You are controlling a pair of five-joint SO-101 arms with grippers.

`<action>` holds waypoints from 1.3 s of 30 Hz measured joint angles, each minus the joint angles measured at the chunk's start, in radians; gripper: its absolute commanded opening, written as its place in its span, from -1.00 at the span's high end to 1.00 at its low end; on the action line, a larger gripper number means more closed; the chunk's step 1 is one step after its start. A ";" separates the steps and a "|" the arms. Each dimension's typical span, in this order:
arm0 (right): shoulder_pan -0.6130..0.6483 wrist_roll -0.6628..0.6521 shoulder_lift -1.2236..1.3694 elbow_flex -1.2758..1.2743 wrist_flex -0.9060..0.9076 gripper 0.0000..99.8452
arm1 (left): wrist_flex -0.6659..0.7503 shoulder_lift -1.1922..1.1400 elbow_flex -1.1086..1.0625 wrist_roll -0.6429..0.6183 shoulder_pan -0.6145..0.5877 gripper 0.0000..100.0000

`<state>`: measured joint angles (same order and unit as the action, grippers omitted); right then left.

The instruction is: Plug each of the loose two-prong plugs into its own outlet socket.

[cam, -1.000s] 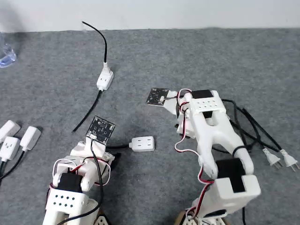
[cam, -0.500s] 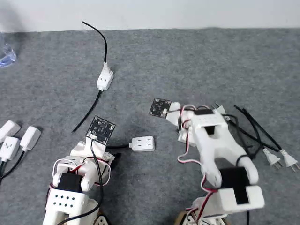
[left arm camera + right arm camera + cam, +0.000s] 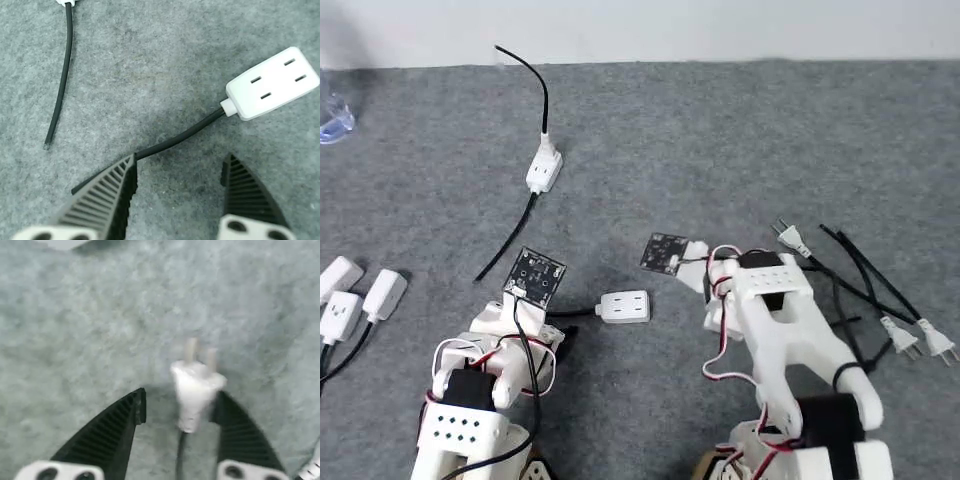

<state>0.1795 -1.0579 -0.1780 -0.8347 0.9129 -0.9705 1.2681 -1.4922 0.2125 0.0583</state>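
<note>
Though both spread wide, left gripper [image 3: 181,159] over outlet cord [image 3: 180,140], right gripper [image 3: 181,391] around white plug [image 3: 196,385].

Rough, matt grey carpet [image 3: 720,130] — smooth white plastic outlet socket [image 3: 272,82], its cord [image 3: 175,142] matt black

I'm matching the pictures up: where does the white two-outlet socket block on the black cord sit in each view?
High view: the white two-outlet socket block lies mid-picture on grey carpet.
Left wrist view: this block, beyond the open left gripper.
Right wrist view: a white two-prong plug instead.
Shared landmark: its black cord.
</note>
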 measured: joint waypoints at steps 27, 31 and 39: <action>0.114 0.161 -0.038 0.000 0.258 0.67 | 0.000 0.000 0.000 0.000 0.000 0.48; 0.112 0.161 -0.117 0.003 0.292 0.67 | 0.000 0.000 0.000 0.000 0.000 0.48; 0.086 0.075 -0.172 0.003 0.344 0.67 | 0.000 0.000 0.000 0.000 0.000 0.48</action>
<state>0.2654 -0.9828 -0.3498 -0.8316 1.2566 -0.9705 1.2681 -1.4922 0.2125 0.0583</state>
